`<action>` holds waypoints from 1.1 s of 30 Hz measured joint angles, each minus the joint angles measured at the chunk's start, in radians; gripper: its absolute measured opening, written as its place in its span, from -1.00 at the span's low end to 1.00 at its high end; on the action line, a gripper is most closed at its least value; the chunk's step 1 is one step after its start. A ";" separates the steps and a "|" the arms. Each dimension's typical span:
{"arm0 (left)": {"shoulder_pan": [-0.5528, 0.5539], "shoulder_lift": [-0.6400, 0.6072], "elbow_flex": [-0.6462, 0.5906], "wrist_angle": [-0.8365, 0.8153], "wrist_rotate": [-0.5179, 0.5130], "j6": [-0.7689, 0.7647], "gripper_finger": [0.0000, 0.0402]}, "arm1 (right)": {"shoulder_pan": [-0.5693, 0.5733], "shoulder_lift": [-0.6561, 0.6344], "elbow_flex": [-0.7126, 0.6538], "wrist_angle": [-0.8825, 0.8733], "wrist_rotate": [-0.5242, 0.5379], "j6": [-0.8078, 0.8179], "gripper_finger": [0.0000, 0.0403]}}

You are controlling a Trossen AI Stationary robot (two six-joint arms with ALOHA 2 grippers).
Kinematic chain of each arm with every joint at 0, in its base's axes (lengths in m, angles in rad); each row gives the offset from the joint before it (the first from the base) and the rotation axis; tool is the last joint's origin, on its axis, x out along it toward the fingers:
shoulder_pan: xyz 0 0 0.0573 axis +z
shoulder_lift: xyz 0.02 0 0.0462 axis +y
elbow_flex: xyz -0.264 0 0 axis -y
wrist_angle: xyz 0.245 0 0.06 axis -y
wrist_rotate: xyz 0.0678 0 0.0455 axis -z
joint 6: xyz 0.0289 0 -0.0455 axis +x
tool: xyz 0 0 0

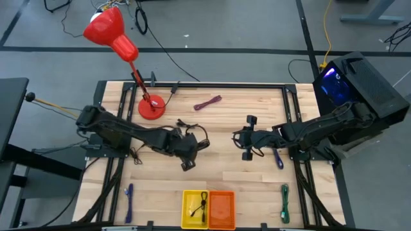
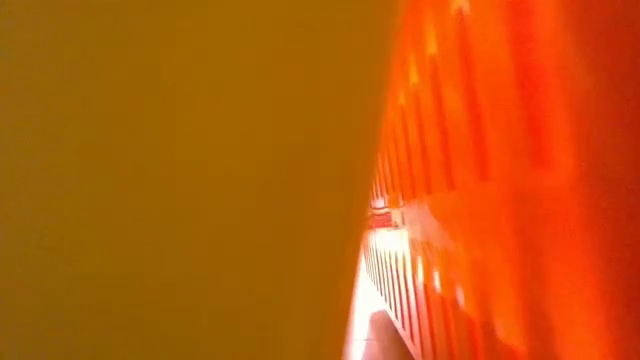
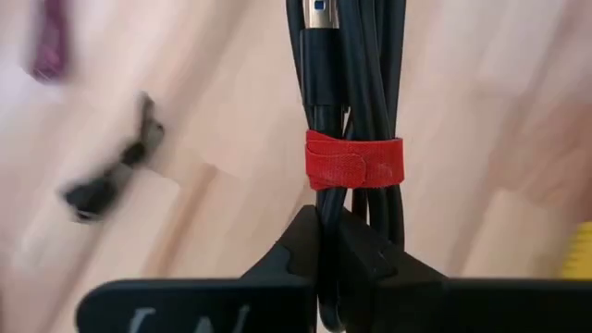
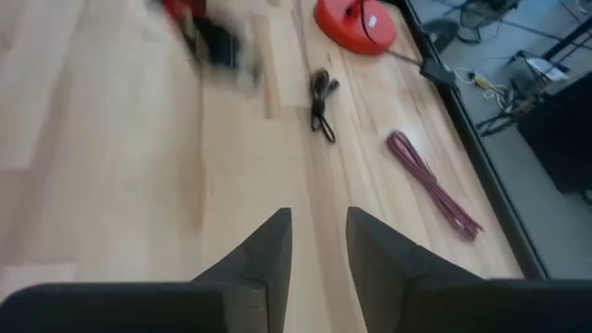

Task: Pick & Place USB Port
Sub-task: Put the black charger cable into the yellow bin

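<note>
A bundled black USB cable (image 3: 356, 83) with a red strap (image 3: 354, 159) around it is in my left gripper (image 3: 328, 242), which is shut on it over the middle of the table (image 1: 192, 146). The cable's silver plug (image 3: 319, 11) points away from the fingers. My right gripper (image 4: 319, 242) hovers open and empty over the table's right half (image 1: 246, 137). A yellow bin (image 1: 186, 217) at the near edge holds another black cable (image 1: 201, 205). An orange bin (image 1: 221, 209) stands beside it. My left gripper pinches the black cable bundle between its two fingers, at the end of the bundle just beside the red strap (image 3: 326, 208). The bundle runs on past the fingertips along the fingers' line. It is clear of the table.
A red lamp (image 1: 151, 106) stands at the far left. Loose cables lie about: purple (image 1: 207, 102), small black (image 4: 321, 97), blue (image 1: 129, 196), blue by the right arm (image 1: 277, 157), green (image 1: 284, 202). The two bins (image 2: 200, 180) block the low view.
</note>
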 joint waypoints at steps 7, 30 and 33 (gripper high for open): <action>-0.179 -0.039 0.235 -0.234 -0.176 -0.114 -0.93 | -0.072 0.001 -0.094 0.006 0.124 0.041 -0.47; -0.580 0.286 0.322 0.045 -0.454 -0.637 -0.93 | -0.216 0.000 -0.128 0.272 0.072 -0.059 -0.47; -0.594 0.348 0.322 0.081 -0.457 -0.762 -0.93 | -0.216 0.000 -0.128 0.275 0.072 -0.059 -0.47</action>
